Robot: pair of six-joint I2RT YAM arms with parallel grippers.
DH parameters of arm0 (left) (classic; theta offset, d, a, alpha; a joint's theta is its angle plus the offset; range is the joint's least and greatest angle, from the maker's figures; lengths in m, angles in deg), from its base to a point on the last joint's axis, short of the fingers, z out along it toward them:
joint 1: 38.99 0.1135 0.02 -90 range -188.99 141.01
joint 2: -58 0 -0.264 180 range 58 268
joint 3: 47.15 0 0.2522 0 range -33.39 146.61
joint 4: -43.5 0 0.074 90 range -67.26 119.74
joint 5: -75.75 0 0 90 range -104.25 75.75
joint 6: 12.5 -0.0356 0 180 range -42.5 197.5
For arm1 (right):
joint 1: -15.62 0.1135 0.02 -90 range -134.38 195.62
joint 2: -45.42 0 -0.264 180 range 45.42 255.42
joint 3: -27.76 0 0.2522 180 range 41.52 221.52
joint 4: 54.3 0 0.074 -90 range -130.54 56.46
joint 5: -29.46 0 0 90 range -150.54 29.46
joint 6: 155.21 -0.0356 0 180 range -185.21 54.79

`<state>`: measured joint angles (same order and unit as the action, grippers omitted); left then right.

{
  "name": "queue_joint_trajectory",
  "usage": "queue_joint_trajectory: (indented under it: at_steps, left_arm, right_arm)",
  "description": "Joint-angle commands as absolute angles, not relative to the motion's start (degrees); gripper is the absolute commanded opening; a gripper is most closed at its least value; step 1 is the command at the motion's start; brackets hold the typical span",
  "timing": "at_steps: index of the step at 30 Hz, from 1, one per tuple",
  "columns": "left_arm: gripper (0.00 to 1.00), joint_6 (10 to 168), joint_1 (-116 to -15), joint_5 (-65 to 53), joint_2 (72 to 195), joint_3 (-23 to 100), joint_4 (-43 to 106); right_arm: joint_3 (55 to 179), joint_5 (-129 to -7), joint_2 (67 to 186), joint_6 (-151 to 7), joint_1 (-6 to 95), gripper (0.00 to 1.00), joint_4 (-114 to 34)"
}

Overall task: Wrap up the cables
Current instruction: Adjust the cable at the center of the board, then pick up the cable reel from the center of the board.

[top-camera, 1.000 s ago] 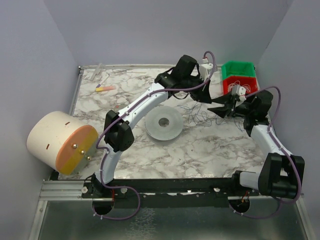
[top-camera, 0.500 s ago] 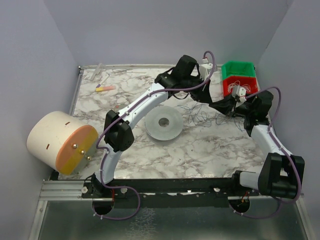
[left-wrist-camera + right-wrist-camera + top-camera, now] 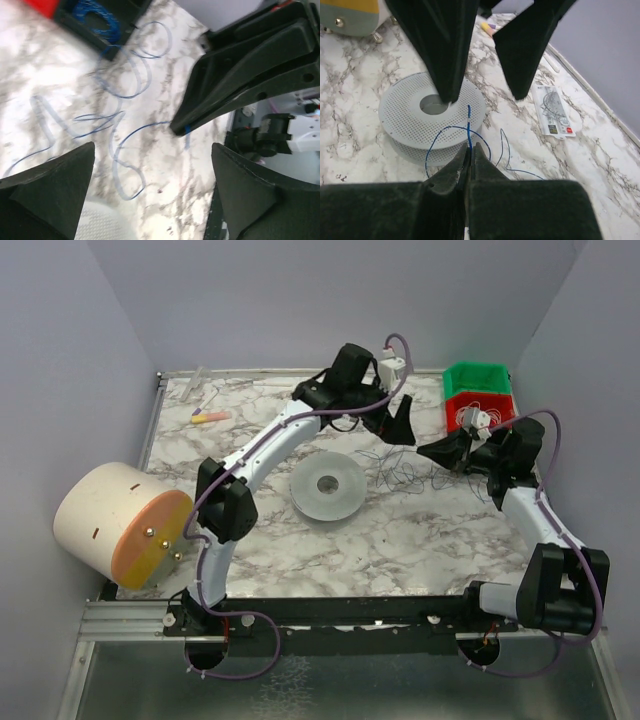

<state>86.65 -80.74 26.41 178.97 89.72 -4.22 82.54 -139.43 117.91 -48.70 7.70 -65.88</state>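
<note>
A robot's right arm (image 3: 525, 510) clenches its jaws on the end of a thin blue cable (image 3: 469, 125), the strand nipped at the very tips and poking up just past them. The left arm (image 3: 275, 440) holds its jaws spread wide and grasping nothing, poised just above and ahead of the right jaws over the marble-patterned table (image 3: 400, 550). The rest of the cable lies in loose, kinked loops on the table below both sets of jaws. It trails away from the right jaws toward a grey perforated spool (image 3: 400, 115), which sits just beyond the left jaws as the right wrist camera sees it. The likeliest trouble is the grip itself: so fine a strand, caught only at the tips, could slide out the moment the slack runs taut. The loops are a second worry, since several cross one another beneath the left jaws. A pull from the right jaws could cinch them into a knot, or drag the whole tangle rather than paying out cleanly. The two sets of jaws also stand close together, so a hand-over or a swing toward the spool risks one striking the other, or the open left jaws closing beside the strand instead of on it. The spool looks light and unanchored, and a snagged cable could tug it across the table.
</note>
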Motion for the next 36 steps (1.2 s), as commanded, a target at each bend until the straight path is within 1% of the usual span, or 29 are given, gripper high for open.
queue_joint_trajectory:
  at_steps: [1,2,4,7,10,15,18,24,31,36]
  left_arm:
    - [0.99,81.4,-74.5,18.9,168.7,85.9,-5.1]
    - [0.99,78.5,-74.2,15.4,166.7,83.4,-5.6]
    - [0.99,70.8,-74.8,4.0,161.9,75.6,-5.0]
    - [0.99,63.7,-76.0,-7.1,154.3,59.2,1.5]
    - [0.99,57.9,-78.7,-14.6,148.2,45.4,7.1]
    - [0.99,47.6,-86.8,-21.1,138.8,29.7,11.9]
    - [0.99,43.5,-91.1,-25.0,135.0,23.8,12.7]
    - [0.99,39.7,-96.2,-31.6,131.9,15.0,13.9]
    - [0.99,33.9,-102.7,-44.5,131.1,1.9,26.8]
    - [0.99,33.6,-104.0,-50.2,133.6,-1.7,35.7]
  right_arm:
    - [84.5,-136.6,119.1,-50.0,7.9,0.0,-63.5]
    - [84.8,-136.1,119.3,-50.3,7.8,0.0,-63.4]
    - [85.4,-134.8,119.6,-50.8,7.8,0.0,-62.4]
    - [86.8,-132.4,120.1,-51.9,7.2,0.0,-60.9]
    - [87.3,-130.4,120.7,-55.1,5.9,0.0,-61.9]
    - [87.7,-130.4,122.0,-57.1,3.7,0.01,-62.1]
    - [88.4,-130.0,122.4,-56.3,3.4,0.01,-60.5]
    - [89.3,-129.5,123.5,-54.6,3.3,0.01,-57.8]
    - [89.9,-129.6,123.5,-53.7,3.1,0.0,-56.3]
    - [90.0,-129.7,123.5,-53.7,2.9,0.0,-56.1]
